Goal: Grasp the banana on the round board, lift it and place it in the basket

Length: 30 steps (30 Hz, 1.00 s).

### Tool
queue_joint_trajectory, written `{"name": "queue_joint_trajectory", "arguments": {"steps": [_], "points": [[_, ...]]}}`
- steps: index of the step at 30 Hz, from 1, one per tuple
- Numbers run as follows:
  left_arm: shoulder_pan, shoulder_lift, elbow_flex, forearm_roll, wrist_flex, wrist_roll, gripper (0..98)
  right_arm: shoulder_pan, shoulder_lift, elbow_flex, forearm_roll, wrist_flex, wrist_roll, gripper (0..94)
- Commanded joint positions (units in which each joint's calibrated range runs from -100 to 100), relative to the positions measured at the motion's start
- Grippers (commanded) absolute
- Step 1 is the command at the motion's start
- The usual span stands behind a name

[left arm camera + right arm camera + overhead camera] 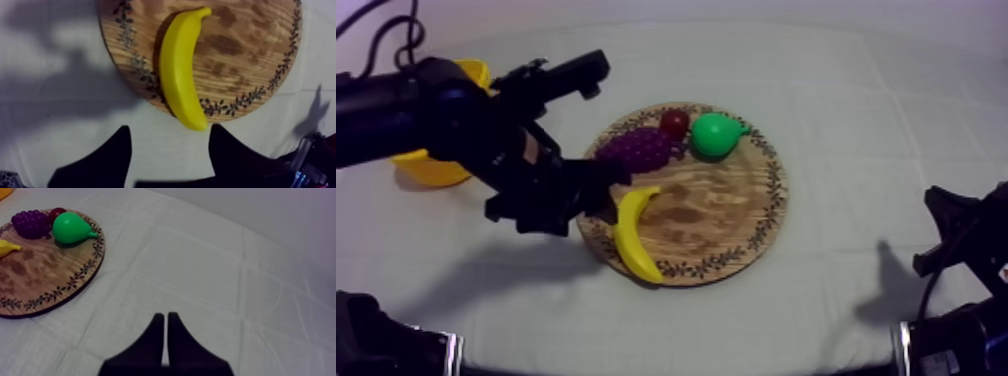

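No readable text, labels or numbers; wooden board rim seems to be leaf ornament, not lettering.

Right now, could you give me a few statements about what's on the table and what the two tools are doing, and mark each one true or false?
1. The banana lies on the wooden board, one end past its rim. True.
2. The left tool is shut on the banana. False: it is open, its fingers apart, just short of the banana.
3. The right tool is shut, with nothing in it. True.
4. The pear sits in the yellow basket. False: the pear is on the board, beside the small red fruit.
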Motion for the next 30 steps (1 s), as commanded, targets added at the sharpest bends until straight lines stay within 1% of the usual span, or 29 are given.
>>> {"name": "queue_joint_trajectory", "arguments": {"steps": [1,8,14,21,26,30], "points": [[-0.27,3.8,-0.17,0.75,-0.91,-1.18,59.3,-0.01,-0.04,-0.03,-0.02,-0.03,-0.22,0.5],[-0.47,11.12,-3.46,2.52,-1.76,-3.41,59.7,-0.01,-0.04,-0.03,-0.02,-0.03,-0.22,0.5],[-0.04,15.68,-6.95,3.29,-1.31,-3.37,59.5,-0.01,-0.04,-0.03,-0.02,-0.03,-0.22,0.5],[0.04,20.72,-9.75,4.57,-0.9,-4.25,58.8,-0.01,-0.04,-0.03,-0.02,-0.03,-0.22,0.5],[0.33,24.54,-12.98,4.73,1.11,-4.65,55.5,-0.01,-0.04,-0.03,-0.02,-0.03,-0.22,0.5],[0.4,26.83,-14.9,4.61,3.3,-4.58,49.3,-0.01,-0.04,-0.03,-0.02,-0.03,-0.22,0.5]]}}
